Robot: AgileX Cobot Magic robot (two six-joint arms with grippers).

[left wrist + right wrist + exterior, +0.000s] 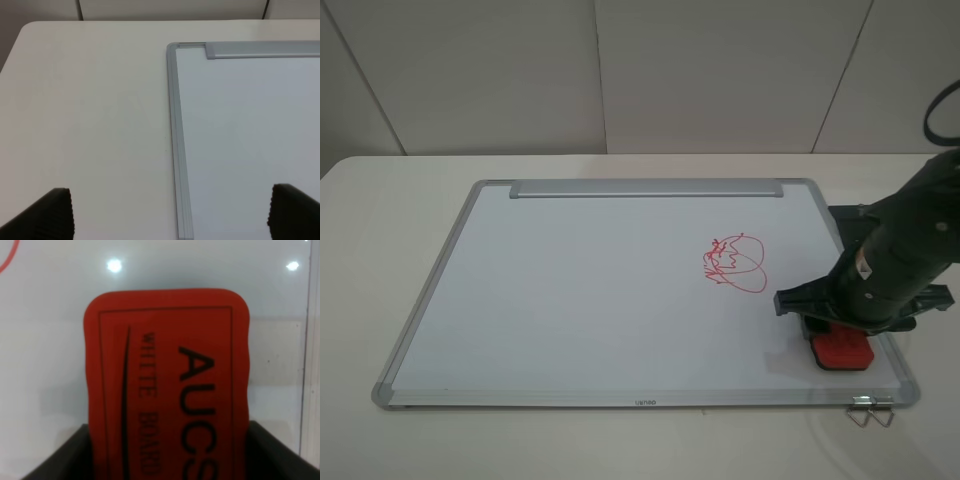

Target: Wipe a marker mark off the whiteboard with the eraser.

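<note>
1. The right arm reached in from the right edge of the overhead frame, angled down toward lower left.
2. The right claw (pixel 840 335) was clamped on the eraser (pixel 841 350).
3. The left claw (pixel 170 215) stood wide apart, empty.

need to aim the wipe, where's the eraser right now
In the exterior high view, the eraser sits on the whiteboard's near right corner, under the right hand, right of the marker mark.

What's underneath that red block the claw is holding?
The eraser sits over the whiteboard, near its right frame. The board right beneath it is covered; whether they touch is unclear. The red marker mark lies apart, uncovered.
</note>
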